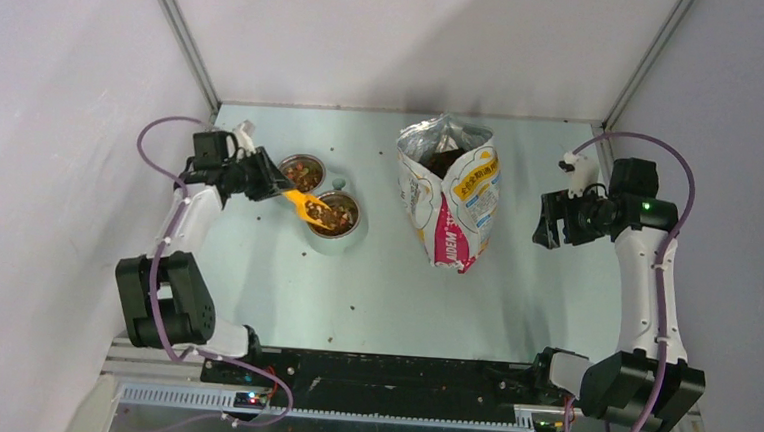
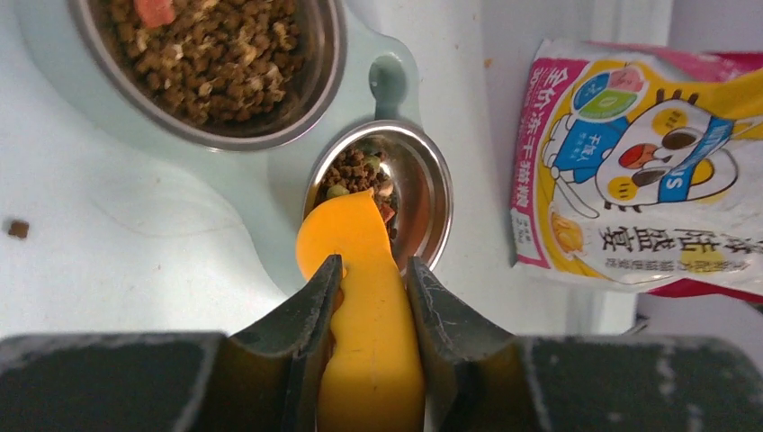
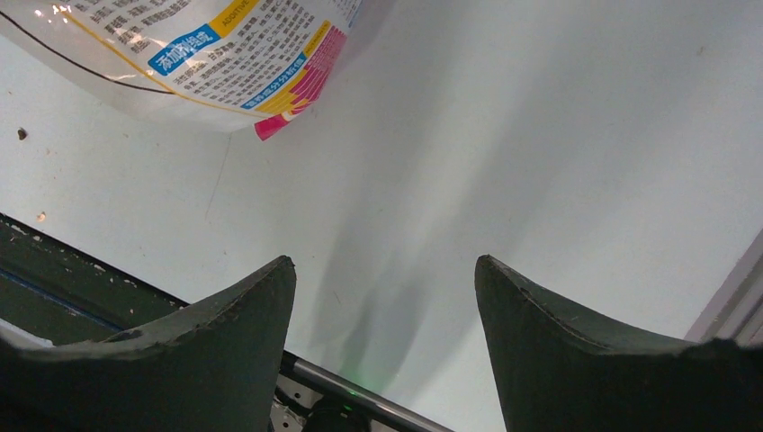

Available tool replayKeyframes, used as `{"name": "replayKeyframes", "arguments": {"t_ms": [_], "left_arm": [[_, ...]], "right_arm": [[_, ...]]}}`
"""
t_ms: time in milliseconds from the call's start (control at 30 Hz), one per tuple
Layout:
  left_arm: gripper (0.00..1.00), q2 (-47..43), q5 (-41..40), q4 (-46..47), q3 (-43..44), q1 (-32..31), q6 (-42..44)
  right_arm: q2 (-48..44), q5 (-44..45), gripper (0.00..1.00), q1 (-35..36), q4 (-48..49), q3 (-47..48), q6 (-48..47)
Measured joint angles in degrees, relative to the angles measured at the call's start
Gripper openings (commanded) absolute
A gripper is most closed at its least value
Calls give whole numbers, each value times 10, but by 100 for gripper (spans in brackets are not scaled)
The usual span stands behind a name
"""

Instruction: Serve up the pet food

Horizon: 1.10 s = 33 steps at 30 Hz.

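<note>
Left wrist: my left claw (image 2: 373, 263) grips the scoop (image 2: 346, 229) over the bowl (image 2: 432, 193). I'd tip slowly, keeping kibble (image 2: 355, 171) inside; right claw (image 3: 385, 261) hangs released.

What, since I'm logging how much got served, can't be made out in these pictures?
- Left wrist: orange scoop, its own body hides whether it is empty.
- Left wrist: the top edge cuts off the fuller steel bowl of kibble.
- Top view: pet food bag, its walls hide how much remains.
- Right wrist: the top edge cuts off the bag's print.

Table (image 1: 383, 296): bowl stand (image 1: 341, 244), bag (image 1: 454, 195), loose kibble (image 2: 18, 229)
</note>
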Motion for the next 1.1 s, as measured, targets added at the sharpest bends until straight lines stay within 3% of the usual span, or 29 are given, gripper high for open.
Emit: {"name": "replayKeyframes", "arguments": {"t_ms": [433, 1100], "left_arm": [[0, 41, -108, -75, 110, -149, 109], [0, 40, -171, -166, 189, -190, 244]], "right_arm": [[-22, 0, 76, -6, 0, -17, 0], [-19, 0, 76, -5, 1, -24, 0]]}}
